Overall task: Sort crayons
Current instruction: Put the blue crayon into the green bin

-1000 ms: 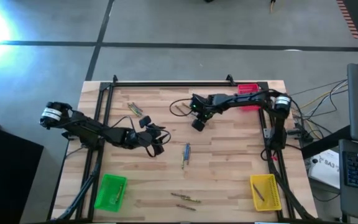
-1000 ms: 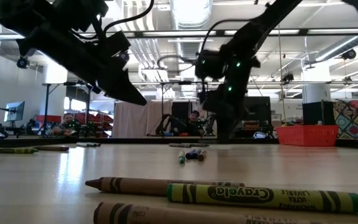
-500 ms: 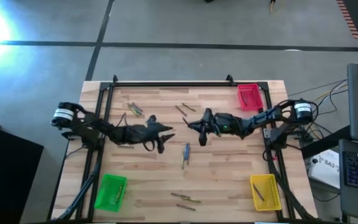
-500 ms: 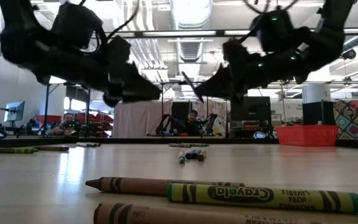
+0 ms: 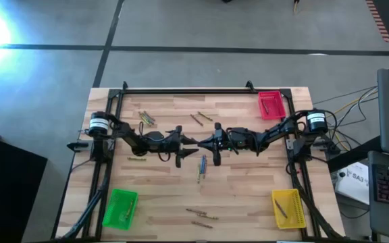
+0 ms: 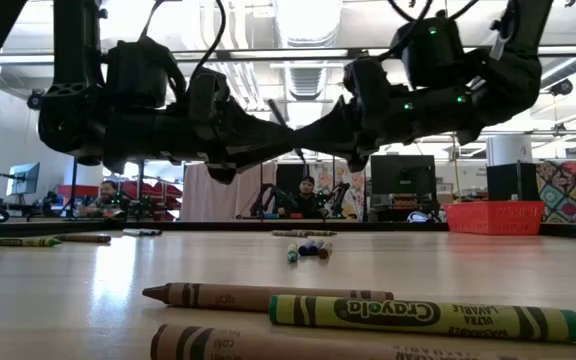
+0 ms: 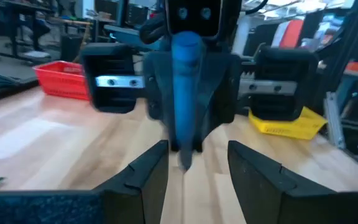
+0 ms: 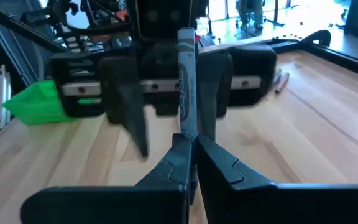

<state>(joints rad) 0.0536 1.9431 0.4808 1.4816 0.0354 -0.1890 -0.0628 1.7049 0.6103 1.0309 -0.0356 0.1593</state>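
My right gripper (image 8: 189, 142) is shut on a blue crayon (image 8: 187, 81) above the table's middle; it also shows in the high view (image 5: 206, 143). My left gripper (image 5: 192, 142) faces it tip to tip, open. In the left wrist view its two fingers (image 7: 149, 174) stand on either side of the crayon (image 7: 185, 93) without touching it. Blue crayons (image 5: 202, 166) lie on the table below the grippers. More crayons lie near the front edge (image 5: 202, 216), at the far left (image 5: 145, 118) and at the far middle (image 5: 198, 119). My right gripper pinches the crayon's lower end (image 8: 188, 134) between its two fingers. The fingers come about level from the table's right side. The crayon sticks out past the fingertips, slanting up toward my left gripper (image 6: 286, 125), lifted clear of the table.
A green tray (image 5: 119, 206) stands at the near left, a yellow tray (image 5: 288, 206) at the near right and a red tray (image 5: 270, 104) at the far right. Three crayons (image 6: 368, 310) lie close to the low camera. People sit in the room beyond.
My right gripper has gone from the far middle toward the table's centre and tipped from pointing down to level, keeping the crayon. My left gripper has gone toward the table's right and levelled out, so its open fingers now stand around the crayon.
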